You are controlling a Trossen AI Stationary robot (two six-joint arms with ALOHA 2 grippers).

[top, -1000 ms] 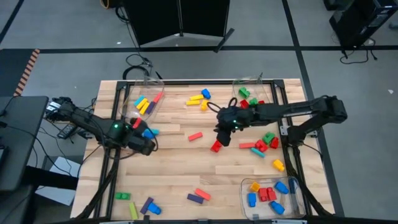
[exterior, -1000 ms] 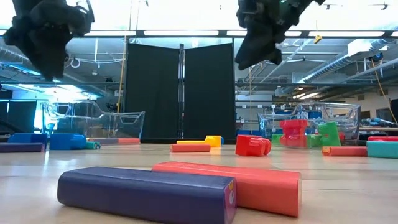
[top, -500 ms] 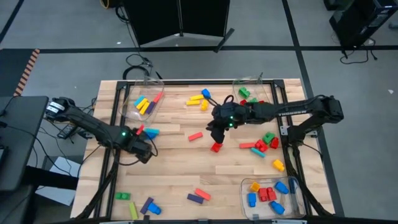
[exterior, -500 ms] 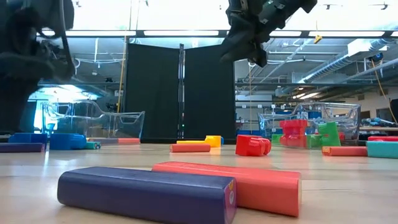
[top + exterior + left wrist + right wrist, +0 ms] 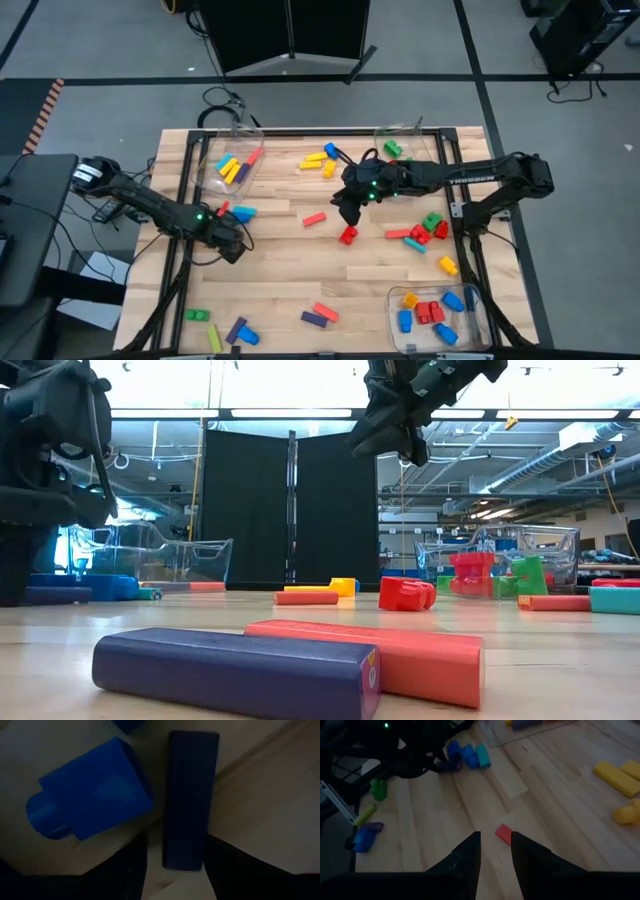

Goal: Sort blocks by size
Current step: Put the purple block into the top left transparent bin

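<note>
Blocks lie scattered over the wooden table (image 5: 290,270). My left gripper (image 5: 234,244) is low at the table's left and open. Its fingers stand on either side of a dark purple bar's (image 5: 190,795) end; I cannot tell if they touch it. A blue brick (image 5: 95,790) lies flat beside the bar. My right gripper (image 5: 345,208) hangs open and empty above mid-table, also seen in the low view (image 5: 385,440). A short red bar (image 5: 503,833) lies just beyond its fingertips, and a red brick (image 5: 347,236) lies on its near side.
Clear bins stand at the far left (image 5: 232,165), far right (image 5: 405,148) and near right (image 5: 440,310), each with blocks in it. Yellow blocks (image 5: 318,160) lie at the far middle, and red and green ones (image 5: 428,228) at the right. Purple and red bars (image 5: 320,315) lie near the front.
My left gripper has come down from well above the table until its fingers are at the tabletop by the purple bar. My right gripper has moved away from above the red brick, toward the table's far left, rising a little. The purple bar at my left gripper has shifted a little to the right; no other block has moved.
</note>
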